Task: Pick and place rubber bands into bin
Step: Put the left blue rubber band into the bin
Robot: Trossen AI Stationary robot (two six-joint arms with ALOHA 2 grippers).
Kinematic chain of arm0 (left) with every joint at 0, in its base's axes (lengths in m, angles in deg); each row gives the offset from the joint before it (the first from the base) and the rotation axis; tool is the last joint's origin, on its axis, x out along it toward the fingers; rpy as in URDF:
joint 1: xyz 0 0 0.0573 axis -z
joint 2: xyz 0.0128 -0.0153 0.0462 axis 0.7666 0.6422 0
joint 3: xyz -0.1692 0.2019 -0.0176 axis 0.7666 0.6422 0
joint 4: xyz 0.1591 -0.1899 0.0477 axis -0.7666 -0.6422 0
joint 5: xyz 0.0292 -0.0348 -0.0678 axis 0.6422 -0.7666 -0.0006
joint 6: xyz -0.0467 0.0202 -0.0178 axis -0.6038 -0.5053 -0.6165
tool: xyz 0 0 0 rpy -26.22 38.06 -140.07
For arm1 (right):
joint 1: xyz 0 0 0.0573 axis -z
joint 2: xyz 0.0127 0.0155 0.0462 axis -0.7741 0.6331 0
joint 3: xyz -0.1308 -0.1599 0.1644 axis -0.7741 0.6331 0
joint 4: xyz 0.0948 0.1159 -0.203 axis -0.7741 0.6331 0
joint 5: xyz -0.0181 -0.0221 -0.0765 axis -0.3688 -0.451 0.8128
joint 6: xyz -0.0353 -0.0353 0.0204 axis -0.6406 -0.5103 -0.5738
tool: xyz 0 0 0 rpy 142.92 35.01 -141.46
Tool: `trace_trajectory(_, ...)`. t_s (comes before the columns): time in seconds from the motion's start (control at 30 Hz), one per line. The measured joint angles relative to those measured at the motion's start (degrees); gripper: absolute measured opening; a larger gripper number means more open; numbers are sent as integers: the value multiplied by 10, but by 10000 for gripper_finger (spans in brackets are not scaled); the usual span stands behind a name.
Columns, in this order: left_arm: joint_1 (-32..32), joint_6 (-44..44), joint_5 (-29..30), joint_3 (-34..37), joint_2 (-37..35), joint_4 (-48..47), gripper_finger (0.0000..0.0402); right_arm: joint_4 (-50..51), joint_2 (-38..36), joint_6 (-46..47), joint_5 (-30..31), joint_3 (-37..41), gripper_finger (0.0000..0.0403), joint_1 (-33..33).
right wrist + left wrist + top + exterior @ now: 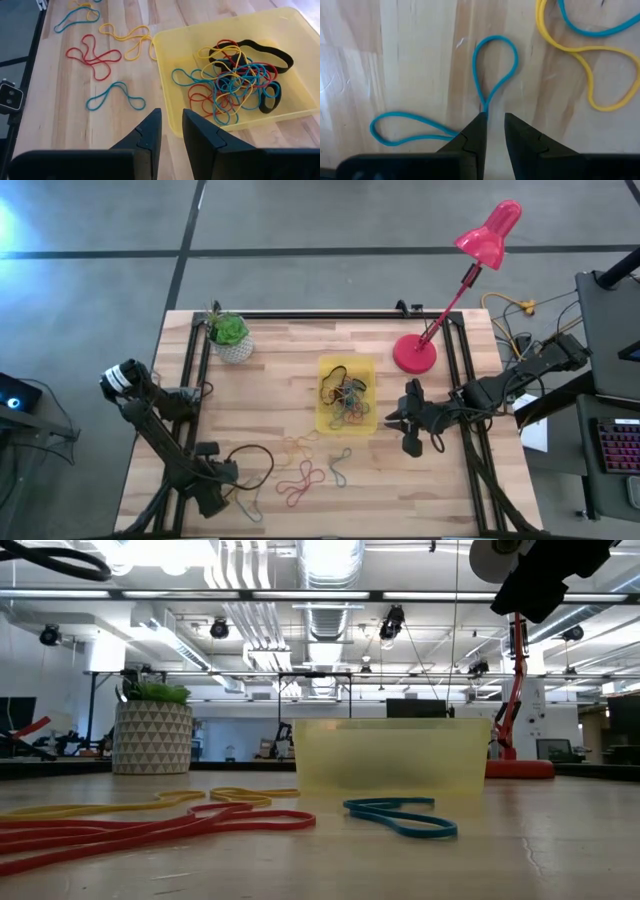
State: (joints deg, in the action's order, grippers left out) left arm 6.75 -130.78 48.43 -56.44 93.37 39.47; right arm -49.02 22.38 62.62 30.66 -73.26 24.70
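On the wooden table [420, 480] the bin [347, 423], a shallow translucent yellow tray, sits near the middle with a tangle of rubber bands [235, 80] in red, yellow, blue and black lying inside it. More loose bands lie on the bare wood just in front of the bin: a red band [300, 480], a yellow band [298, 446] and a blue band [340, 467], all apart from the tray. The left end effector [494, 120] is low at the front left part of the table, pointing down at another blue band [485, 80] that is folded into two loops; its fingertips [479, 125] stand slightly parted, one tip touching the band where the loops cross, with the band not clamped between them. A yellow loop [590, 65] lies near that spot. The right end effector [170, 117] hovers just beside the bin's right side, above the table, its two dark fingers a narrow gap apart and holding nothing. In the low view the bin [390, 755] stands upright behind the flat bands. A white pot with a green plant [230, 335] stands at the back left, and a pink desk lamp [455, 290] stands at the back right, both well apart from the bin.
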Motion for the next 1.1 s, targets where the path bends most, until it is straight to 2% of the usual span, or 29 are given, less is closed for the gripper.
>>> trace_trajectory(0.7, -2, -2, 11, 20, 0, 5, 52, 0, 0, -3, 0, 5, 68, 0)
trace_trajectory(1.1, -13, -3, -1, 59, -2, 70, 52, 0, 0, -5, 0, 7, 68, 0)
